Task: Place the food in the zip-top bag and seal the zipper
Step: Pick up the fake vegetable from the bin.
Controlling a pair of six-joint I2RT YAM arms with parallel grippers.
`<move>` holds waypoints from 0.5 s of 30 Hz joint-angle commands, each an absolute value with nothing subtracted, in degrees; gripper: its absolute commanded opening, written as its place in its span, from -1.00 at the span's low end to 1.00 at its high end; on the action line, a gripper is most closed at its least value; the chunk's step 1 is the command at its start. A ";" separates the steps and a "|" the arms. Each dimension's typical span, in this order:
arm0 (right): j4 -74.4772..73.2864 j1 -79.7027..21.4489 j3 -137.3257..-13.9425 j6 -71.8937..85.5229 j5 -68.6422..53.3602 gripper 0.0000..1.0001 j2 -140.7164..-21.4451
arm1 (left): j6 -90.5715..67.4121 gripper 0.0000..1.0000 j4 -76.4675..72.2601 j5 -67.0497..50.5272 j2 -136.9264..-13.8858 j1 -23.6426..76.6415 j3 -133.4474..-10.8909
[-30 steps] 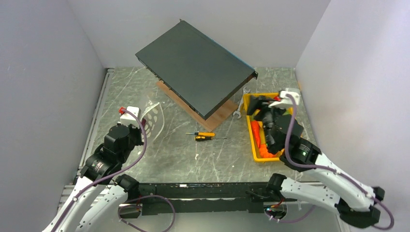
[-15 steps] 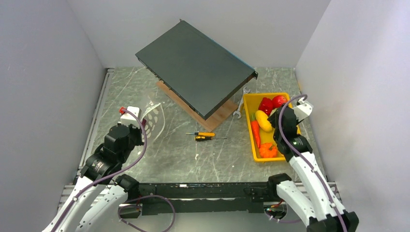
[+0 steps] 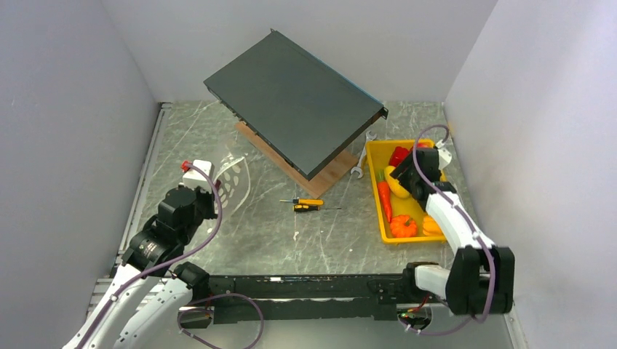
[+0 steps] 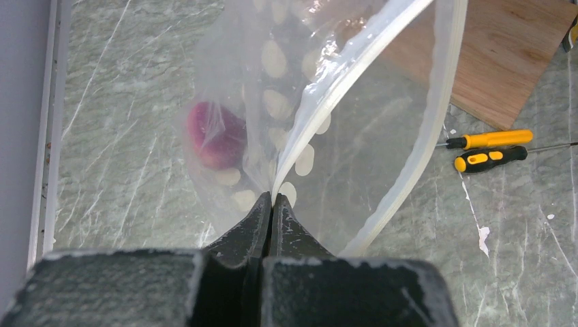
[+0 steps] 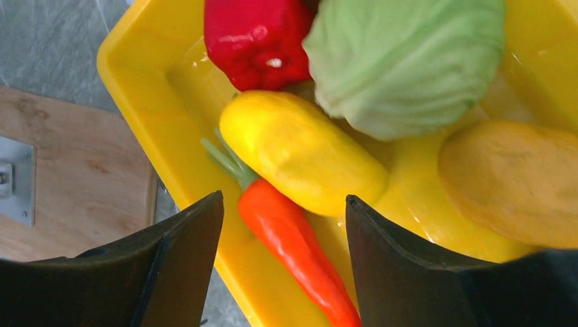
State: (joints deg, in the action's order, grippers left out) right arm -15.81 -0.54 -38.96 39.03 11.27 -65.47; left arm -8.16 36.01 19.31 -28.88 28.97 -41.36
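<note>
My left gripper (image 4: 272, 197) is shut on the mouth edge of the clear dotted zip-top bag (image 4: 320, 102) and holds it open at the table's left (image 3: 231, 178). The whitish zipper (image 4: 446, 88) curves round the open mouth. A purple-red food piece (image 4: 217, 135) lies inside the bag. My right gripper (image 5: 283, 197) is open and empty, just above the orange carrot (image 5: 293, 238) in the yellow tray (image 5: 136, 61). A yellow piece (image 5: 300, 153), red pepper (image 5: 255, 37), green cabbage (image 5: 402, 61) and an orange-tan piece (image 5: 514, 180) lie beside it.
A dark slab (image 3: 291, 102) leans on a wooden board (image 3: 331, 178) at the back middle. Two yellow-handled screwdrivers (image 4: 494, 139) lie mid-table (image 3: 309, 205). A wrench (image 3: 360, 163) lies left of the yellow tray (image 3: 372, 156). An orange pumpkin piece (image 3: 403, 226) sits at the tray's near end.
My right arm has come down over the tray's far half, with the gripper pointing down at the food. The left arm and the bag have not moved.
</note>
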 commanded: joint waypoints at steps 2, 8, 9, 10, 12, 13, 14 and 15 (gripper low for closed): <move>-9.37 -0.35 -48.33 36.46 9.90 0.41 -74.11 | -7.90 -1.00 34.41 18.82 -28.44 29.26 -41.79; -10.54 -0.35 -56.79 34.42 14.36 0.44 -83.46 | -8.00 -1.00 34.33 18.97 -27.69 29.29 -41.70; -11.16 -0.36 -58.33 33.58 15.16 0.44 -85.28 | -8.07 -1.00 34.43 18.98 -27.69 29.35 -41.71; -11.60 -0.35 -60.07 32.48 16.02 0.45 -86.94 | -8.04 -1.00 34.43 18.96 -27.69 29.28 -41.71; -12.26 0.40 -62.80 30.25 16.75 0.49 -90.68 | -8.06 -1.00 34.39 18.86 -27.69 29.43 -41.74; -12.87 1.26 -64.24 29.05 16.52 0.50 -92.50 | -8.01 -1.00 34.38 18.88 -27.64 29.41 -41.71; -13.40 1.45 -65.77 27.87 16.29 0.50 -94.28 | -7.99 -1.00 34.31 18.94 -27.68 29.44 -41.71; -13.70 1.54 -67.12 26.48 15.55 0.50 -96.09 | -7.93 -1.00 34.30 19.19 -27.68 29.41 -41.67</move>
State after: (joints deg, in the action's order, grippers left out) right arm -12.49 0.08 -61.69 32.25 13.98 -91.18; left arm -8.16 36.01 19.33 -28.16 29.12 -41.36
